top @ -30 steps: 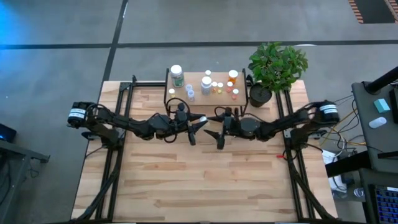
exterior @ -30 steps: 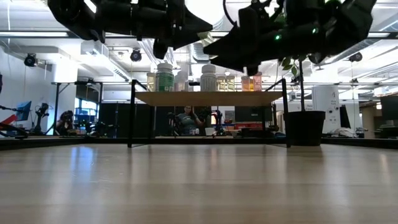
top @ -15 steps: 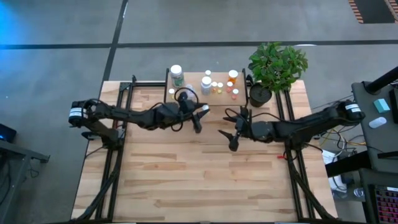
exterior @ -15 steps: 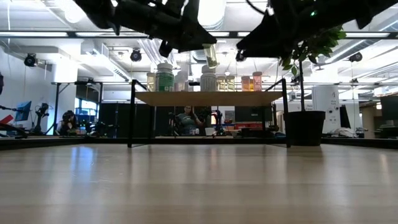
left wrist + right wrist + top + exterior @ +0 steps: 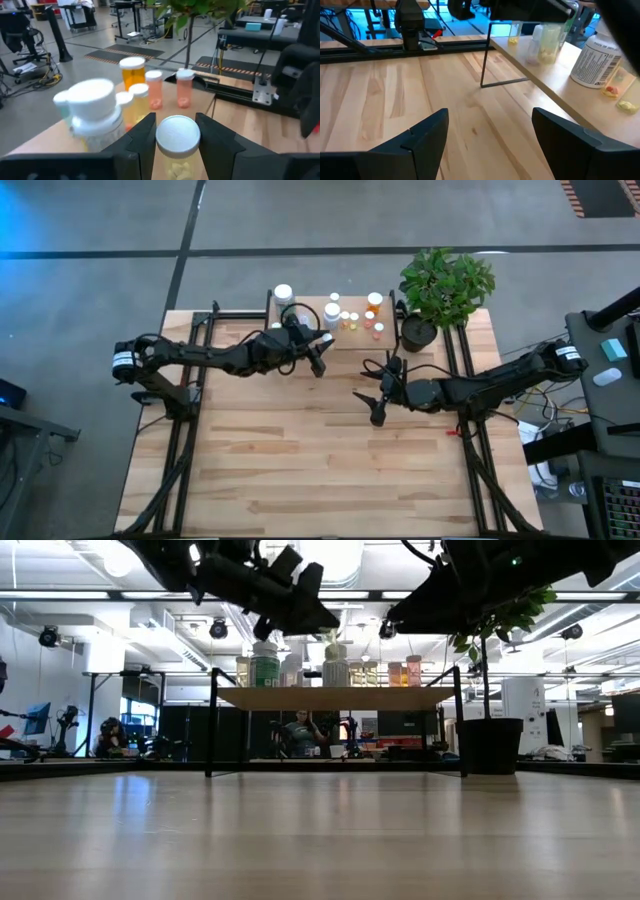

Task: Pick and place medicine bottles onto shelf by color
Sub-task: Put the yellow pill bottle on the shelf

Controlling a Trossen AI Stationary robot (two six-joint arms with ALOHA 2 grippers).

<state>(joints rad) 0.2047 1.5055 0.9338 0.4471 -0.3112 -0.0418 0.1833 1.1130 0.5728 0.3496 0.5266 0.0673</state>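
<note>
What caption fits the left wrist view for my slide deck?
Left gripper holds a white-capped yellowish bottle over the shelf.

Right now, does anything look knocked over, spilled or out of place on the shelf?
Nothing stands out. The bottles on the shelf stand upright. The left gripper holds a white-capped bottle upright above it; the right gripper hangs open over the table.

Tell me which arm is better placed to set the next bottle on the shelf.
Left. Its left gripper already holds a white-capped bottle at the shelf; the right gripper hangs open and empty over the table.
</note>
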